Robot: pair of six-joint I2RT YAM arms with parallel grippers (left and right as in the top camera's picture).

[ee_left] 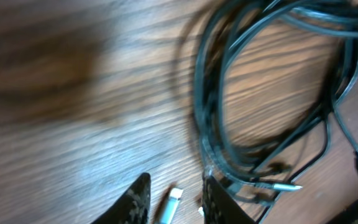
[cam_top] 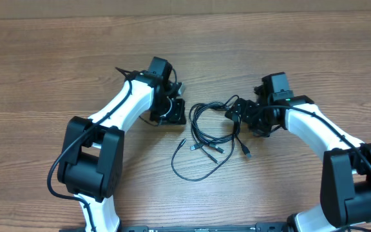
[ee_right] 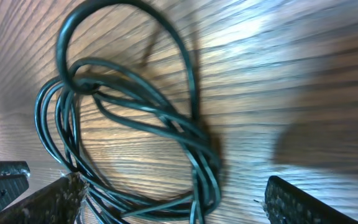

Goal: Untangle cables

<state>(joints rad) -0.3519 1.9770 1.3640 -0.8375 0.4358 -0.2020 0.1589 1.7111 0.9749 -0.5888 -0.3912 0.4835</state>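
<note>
Tangled black cables (cam_top: 206, 132) at centre of wooden table (cam_top: 44, 58), left gripper (ee_left: 176, 202) parted just beside the coil, pale plug (ee_left: 171, 204) on the table clear of its fingers, right gripper (ee_right: 179, 205) spread wide, straddling the loops

One tangle of black cables (cam_top: 212, 125), strands too knotted to count. One desk (cam_top: 44, 58). Two arms: left arm (cam_top: 118, 106), right arm (cam_top: 317, 125).

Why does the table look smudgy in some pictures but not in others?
Overhead view: sharp and evenly lit, cables and table both clear. Left wrist view: the table is blurry, likely because the camera is close, with a dark shadow at upper left. Right wrist view: cables fairly sharp, bright glare on the table, a fuzzy shadow on the right.
</note>
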